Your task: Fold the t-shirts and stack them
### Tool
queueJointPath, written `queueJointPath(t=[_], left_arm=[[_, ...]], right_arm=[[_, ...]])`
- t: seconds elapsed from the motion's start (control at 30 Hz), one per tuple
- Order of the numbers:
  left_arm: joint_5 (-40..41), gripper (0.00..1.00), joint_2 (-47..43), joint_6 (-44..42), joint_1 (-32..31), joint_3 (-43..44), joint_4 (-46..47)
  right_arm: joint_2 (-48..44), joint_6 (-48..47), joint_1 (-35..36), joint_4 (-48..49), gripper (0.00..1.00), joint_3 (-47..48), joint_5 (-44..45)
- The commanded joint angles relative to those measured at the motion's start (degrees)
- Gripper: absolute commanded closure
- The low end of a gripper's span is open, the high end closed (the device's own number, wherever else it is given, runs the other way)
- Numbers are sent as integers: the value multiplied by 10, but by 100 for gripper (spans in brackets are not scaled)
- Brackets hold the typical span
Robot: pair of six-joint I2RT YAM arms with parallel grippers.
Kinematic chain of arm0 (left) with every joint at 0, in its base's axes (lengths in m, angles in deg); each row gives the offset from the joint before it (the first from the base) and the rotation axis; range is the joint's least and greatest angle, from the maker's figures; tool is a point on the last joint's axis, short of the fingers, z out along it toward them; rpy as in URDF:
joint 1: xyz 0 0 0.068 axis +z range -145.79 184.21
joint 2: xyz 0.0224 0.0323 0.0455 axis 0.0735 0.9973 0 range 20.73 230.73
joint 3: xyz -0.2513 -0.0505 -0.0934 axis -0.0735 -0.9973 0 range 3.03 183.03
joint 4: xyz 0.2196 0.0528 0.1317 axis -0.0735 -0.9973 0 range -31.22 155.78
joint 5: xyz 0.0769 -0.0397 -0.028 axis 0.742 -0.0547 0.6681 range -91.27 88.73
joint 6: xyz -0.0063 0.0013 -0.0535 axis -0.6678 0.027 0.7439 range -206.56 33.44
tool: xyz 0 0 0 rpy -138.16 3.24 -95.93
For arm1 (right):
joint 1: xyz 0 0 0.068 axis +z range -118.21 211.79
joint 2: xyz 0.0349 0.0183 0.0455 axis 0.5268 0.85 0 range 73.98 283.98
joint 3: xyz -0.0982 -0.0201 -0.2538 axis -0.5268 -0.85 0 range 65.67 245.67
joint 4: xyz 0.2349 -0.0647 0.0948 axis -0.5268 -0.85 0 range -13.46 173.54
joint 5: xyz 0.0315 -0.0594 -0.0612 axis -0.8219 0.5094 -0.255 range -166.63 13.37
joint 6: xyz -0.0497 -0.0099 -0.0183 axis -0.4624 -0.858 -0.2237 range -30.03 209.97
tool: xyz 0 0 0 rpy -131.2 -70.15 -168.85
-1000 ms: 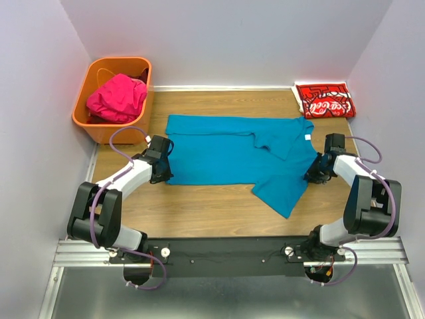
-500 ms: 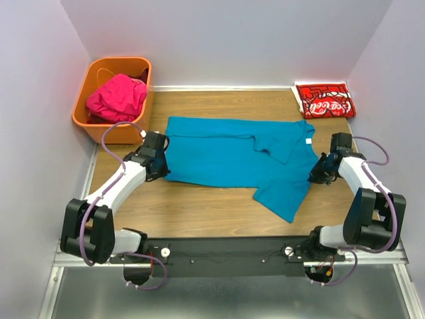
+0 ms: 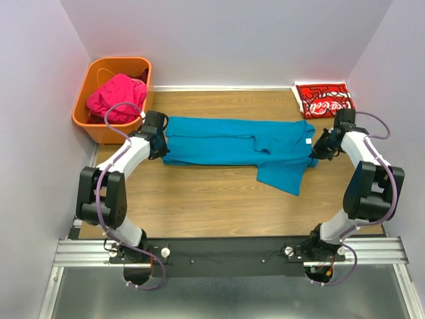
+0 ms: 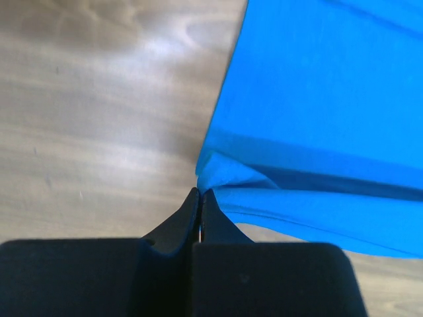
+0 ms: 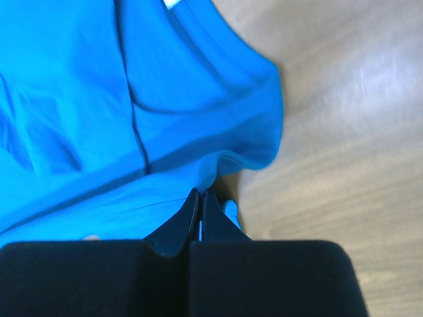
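Note:
The teal-blue t-shirt (image 3: 232, 141) lies across the wooden table, its near half folded up over the far half, with one sleeve hanging toward me at the right. My left gripper (image 3: 161, 138) is shut on its left edge, which also shows in the left wrist view (image 4: 310, 99) beyond the gripper (image 4: 200, 193). My right gripper (image 3: 319, 145) is shut on its right edge, seen in the right wrist view (image 5: 99, 99) beyond the gripper (image 5: 200, 193). The red Coca-Cola t-shirt (image 3: 325, 100) lies folded at the far right corner. The magenta-pink t-shirt (image 3: 117, 96) is bunched in the basket.
The orange plastic basket (image 3: 99, 128) stands at the far left, close behind my left arm. Walls close in the table at the left, back and right. Bare wood (image 3: 199, 199) lies between the shirt and the arm bases.
Both grippers have moved away from me toward the back, carrying the teal shirt's near edge up over its far half. The shirt now looks narrower.

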Motion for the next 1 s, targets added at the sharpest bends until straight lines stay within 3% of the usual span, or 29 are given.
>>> queueJointPath(t=[0.0,0.33,0.8,0.87,0.9,0.97], left_arm=[[16,100,32,-18,14,44,19],[7,100,128,-27,22,133,26],[9,100,202,-17,23,154,44],[6,95,202,-18,23,157,43],[4,82,200,-19,23,157,44],[-3,70,186,-21,22,154,49]], right_arm=[[43,-6,-3,-1,100,36,-6],[124,8,-3,2,100,133,-8],[209,-2,-3,10,97,183,-21],[211,-8,-3,12,93,186,-20],[209,-8,-3,12,89,186,-21],[188,-10,-3,13,76,183,-17]])
